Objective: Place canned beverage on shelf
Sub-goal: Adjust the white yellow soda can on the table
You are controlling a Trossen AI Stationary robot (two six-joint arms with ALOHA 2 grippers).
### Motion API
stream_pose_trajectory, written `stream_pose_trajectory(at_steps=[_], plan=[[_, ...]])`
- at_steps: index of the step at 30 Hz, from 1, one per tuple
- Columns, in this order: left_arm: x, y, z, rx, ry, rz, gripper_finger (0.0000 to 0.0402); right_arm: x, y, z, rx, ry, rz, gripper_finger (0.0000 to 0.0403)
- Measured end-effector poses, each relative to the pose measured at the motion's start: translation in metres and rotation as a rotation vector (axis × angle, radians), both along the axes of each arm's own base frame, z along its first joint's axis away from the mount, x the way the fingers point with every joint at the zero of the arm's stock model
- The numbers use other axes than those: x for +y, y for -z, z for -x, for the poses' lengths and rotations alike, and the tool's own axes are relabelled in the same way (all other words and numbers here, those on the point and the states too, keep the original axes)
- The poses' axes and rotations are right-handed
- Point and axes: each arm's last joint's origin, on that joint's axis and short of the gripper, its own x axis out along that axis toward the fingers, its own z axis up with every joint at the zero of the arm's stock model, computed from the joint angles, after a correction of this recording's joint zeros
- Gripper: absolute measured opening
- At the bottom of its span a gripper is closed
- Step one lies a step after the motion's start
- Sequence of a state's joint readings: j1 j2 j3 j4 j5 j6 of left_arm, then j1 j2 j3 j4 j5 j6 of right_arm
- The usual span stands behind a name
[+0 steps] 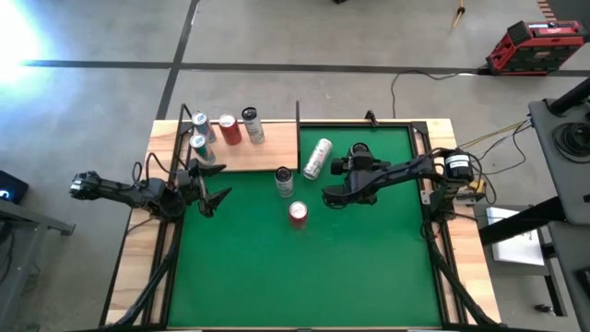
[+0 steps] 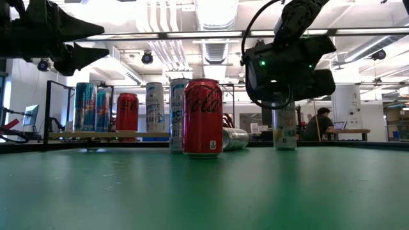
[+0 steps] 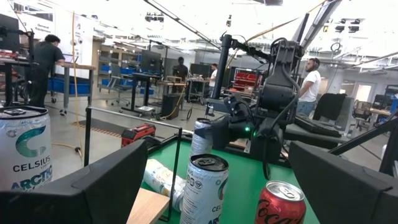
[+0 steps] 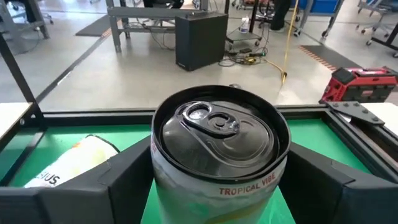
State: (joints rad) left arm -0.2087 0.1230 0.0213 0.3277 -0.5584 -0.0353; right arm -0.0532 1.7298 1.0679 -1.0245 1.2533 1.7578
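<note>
Our right gripper [image 4: 214, 180] straddles an upright can with "Tropical Vibe" on its rim [image 4: 214, 140], one dark finger on each side of the body just under the lid. We cannot see the pads pressing on the metal, so we cannot tell whether this is a grip or still a loose bracket. From above, that gripper [image 1: 334, 195] sits on the green mat [image 1: 369, 267] right of its middle, just right of a silver can lying on its side [image 1: 317, 158]. We judge the high straddle is meant to keep the can vertical when lifted.

The shelf [image 1: 263, 152], the light-wood board at the table's far left corner, already carries four upright cans [image 1: 226, 129] bunched toward its left end, which leaves its right end bare for another. Two more cans stand on the mat: a pale one [image 1: 284, 181] just off the shelf's near edge and a red cola can [image 1: 298, 213] nearer the middle.

Our left gripper [image 1: 210, 189] waits with fingers spread wide and nothing between them, by the shelf's near left corner, probably to stay clear of the path.
</note>
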Motion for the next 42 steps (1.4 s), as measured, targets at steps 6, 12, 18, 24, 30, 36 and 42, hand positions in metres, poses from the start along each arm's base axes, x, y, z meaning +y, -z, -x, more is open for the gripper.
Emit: stream_pose_trajectory(at_steps=[6, 12, 18, 24, 30, 36, 42], plan=[[0.000, 0.000, 0.000, 0.000, 0.000, 0.000, 0.0375, 0.000, -0.009, -0.008, -0.020, -0.006, -0.011, 0.0337], [0.000, 0.000, 0.000, 0.000, 0.000, 0.000, 0.0375, 0.000, -0.021, -0.015, -0.020, 0.003, -0.097, 0.0393], [0.000, 0.000, 0.000, 0.000, 0.000, 0.000, 0.0375, 0.003, -0.049, -0.013, 0.009, 0.084, -0.288, 0.0399], [0.000, 0.000, 0.000, 0.000, 0.000, 0.000, 0.0375, 0.008, -0.069, -0.007, 0.026, 0.154, -0.359, 0.0400], [0.000, 0.000, 0.000, 0.000, 0.000, 0.000, 0.0375, 0.015, -0.097, -0.010, -0.014, 0.155, -0.451, 0.0400], [0.000, 0.000, 0.000, 0.000, -0.001, 0.000, 0.0375, 0.016, -0.125, -0.018, -0.078, 0.107, -0.529, 0.0400], [0.000, 0.000, 0.000, 0.000, 0.000, 0.000, 0.0375, 0.016, -0.180, -0.032, -0.383, 0.099, -0.760, 0.0400]])
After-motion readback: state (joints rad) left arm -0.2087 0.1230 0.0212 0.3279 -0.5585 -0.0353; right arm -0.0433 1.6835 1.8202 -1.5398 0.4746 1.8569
